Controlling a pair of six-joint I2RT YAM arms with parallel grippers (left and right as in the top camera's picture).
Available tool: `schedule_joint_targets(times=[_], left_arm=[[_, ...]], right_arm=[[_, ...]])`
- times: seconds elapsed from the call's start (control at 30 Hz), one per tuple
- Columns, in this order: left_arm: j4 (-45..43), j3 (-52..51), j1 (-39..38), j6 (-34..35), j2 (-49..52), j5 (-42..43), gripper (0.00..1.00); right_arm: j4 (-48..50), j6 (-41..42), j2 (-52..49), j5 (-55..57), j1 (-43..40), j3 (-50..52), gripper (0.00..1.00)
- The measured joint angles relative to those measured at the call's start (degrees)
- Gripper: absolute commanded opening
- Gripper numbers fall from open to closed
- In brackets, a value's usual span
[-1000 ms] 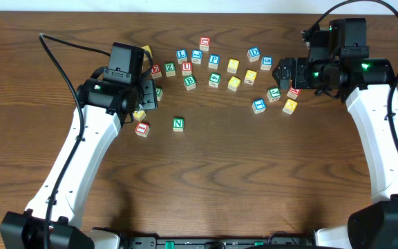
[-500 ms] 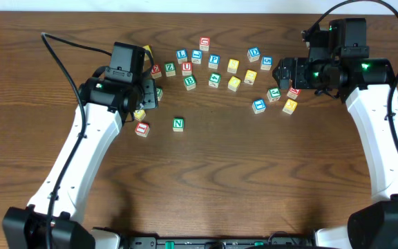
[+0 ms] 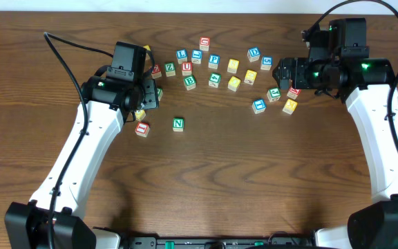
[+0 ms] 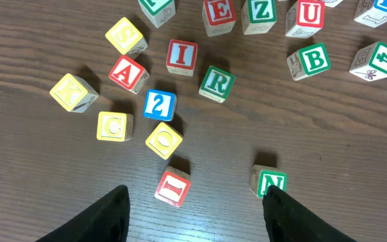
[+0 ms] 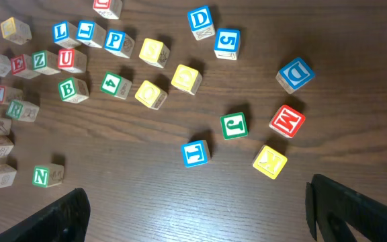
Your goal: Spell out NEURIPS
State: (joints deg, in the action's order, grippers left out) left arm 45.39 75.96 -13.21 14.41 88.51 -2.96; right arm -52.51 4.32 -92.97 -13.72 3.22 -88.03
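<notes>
Left arm (image 3: 92,135) reaches forward, jaws apart and empty, near green N cube (image 4: 272,182).

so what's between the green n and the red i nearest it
Only bare table between the green N and that red I; the left wrist view shows it.

The left gripper (image 4: 197,218) hangs over the wooden table (image 4: 59,168), its two dark fingers (image 4: 106,215) spread wide apart. Just beyond them lie a tilted red I block (image 4: 174,187) and a green N block (image 4: 271,181), the N close by the right finger. Farther off sit a blue 2 block (image 4: 159,105), a green R block (image 4: 215,83) and a second I block (image 4: 181,56). Beyond those, an E block (image 4: 219,12), a Z block (image 4: 259,12) and a U block (image 4: 306,15) stand in a row.
</notes>
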Motion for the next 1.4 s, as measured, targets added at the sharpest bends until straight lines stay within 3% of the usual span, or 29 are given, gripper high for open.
schedule_joint_targets(times=[1.4], left_arm=[[0.68, 0.0, 0.0, 0.37, 0.0, 0.0, 0.63]], right_arm=[[-0.07, 2.58, 0.0, -1.66, 1.51, 0.0, 0.99]])
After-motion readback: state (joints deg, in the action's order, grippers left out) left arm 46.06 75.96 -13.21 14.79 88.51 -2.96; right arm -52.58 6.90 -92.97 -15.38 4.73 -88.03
